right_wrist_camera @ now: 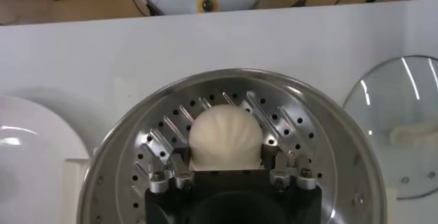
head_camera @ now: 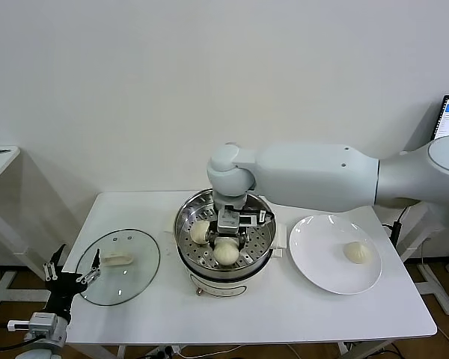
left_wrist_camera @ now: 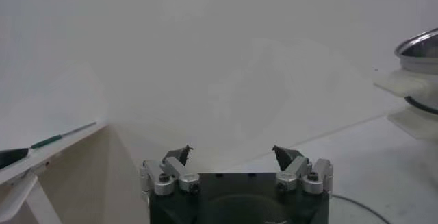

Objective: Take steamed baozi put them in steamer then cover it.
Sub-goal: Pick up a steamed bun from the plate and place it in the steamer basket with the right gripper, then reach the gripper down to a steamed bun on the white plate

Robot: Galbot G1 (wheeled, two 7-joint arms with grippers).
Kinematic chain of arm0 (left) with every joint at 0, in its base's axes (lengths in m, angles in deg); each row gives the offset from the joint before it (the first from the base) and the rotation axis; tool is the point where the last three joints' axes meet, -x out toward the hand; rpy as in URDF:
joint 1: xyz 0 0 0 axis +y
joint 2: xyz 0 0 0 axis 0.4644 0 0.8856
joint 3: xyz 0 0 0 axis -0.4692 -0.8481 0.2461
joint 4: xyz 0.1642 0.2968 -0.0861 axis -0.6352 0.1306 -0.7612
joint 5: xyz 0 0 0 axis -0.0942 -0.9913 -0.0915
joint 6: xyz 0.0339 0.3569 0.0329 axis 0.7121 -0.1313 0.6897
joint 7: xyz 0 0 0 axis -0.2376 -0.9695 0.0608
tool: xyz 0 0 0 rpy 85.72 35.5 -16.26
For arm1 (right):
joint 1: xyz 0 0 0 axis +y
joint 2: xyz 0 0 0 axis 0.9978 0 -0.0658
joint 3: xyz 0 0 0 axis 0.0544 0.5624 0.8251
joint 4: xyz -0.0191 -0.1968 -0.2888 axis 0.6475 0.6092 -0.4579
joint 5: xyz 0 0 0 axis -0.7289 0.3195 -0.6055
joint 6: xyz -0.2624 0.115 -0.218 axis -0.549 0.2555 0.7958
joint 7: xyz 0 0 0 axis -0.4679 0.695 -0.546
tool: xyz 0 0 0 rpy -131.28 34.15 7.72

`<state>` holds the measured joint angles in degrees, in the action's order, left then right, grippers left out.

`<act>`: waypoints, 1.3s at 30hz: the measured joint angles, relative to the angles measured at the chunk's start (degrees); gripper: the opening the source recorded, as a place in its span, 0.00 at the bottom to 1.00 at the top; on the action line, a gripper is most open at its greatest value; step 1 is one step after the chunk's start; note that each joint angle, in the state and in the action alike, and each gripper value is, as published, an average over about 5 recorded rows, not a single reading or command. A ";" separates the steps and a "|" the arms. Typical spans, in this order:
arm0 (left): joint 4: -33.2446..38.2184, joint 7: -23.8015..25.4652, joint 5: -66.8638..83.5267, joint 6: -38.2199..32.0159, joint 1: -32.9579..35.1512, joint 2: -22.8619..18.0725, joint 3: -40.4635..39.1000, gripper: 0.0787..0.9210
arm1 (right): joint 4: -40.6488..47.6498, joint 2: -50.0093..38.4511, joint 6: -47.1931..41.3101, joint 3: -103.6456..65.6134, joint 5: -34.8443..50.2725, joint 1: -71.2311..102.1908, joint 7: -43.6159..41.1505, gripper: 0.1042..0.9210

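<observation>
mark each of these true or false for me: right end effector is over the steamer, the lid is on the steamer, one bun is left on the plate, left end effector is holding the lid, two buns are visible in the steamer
1. The right end effector is over the steamer. True; in the right wrist view its fingers sit either side of a baozi.
2. The glass lid is on the steamer. False; it lies flat on the table, to the steamer's left.
3. One baozi is left on the plate. True.
4. The left end effector is holding the lid. False; it is open, at the table's left edge beside the lid.
5. Two baozi show in the steamer in the head view. True.
</observation>
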<state>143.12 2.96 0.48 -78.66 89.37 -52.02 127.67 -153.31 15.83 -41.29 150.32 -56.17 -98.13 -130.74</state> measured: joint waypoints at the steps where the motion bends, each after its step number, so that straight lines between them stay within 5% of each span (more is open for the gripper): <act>1: 0.03 0.00 0.00 0.00 0.01 -0.01 0.00 0.88 | 0.15 0.15 -0.02 -0.01 -0.15 0.21 0.01 0.69; 9: 0.09 0.00 0.00 0.01 0.04 0.01 0.10 0.88 | 0.97 1.20 -0.29 -0.17 -0.81 1.50 0.26 0.70; 17: 0.08 0.00 0.00 0.00 0.04 -0.02 0.02 0.88 | 1.16 1.27 -0.63 -0.29 -1.22 1.91 0.74 0.86; 24: 0.47 0.02 0.01 -0.01 0.27 -0.08 0.32 0.88 | 0.21 -0.59 -0.92 -1.05 -0.12 0.82 1.04 0.88; 39: 2.58 -0.45 -0.29 -0.04 1.22 -0.42 -1.42 0.88 | 0.00 -18.92 -9.97 -2.01 6.65 -6.70 -3.22 0.88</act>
<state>145.69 2.51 0.19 -78.70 90.59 -52.44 126.25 -153.31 -3.09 -51.26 148.32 -49.52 -104.83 -133.96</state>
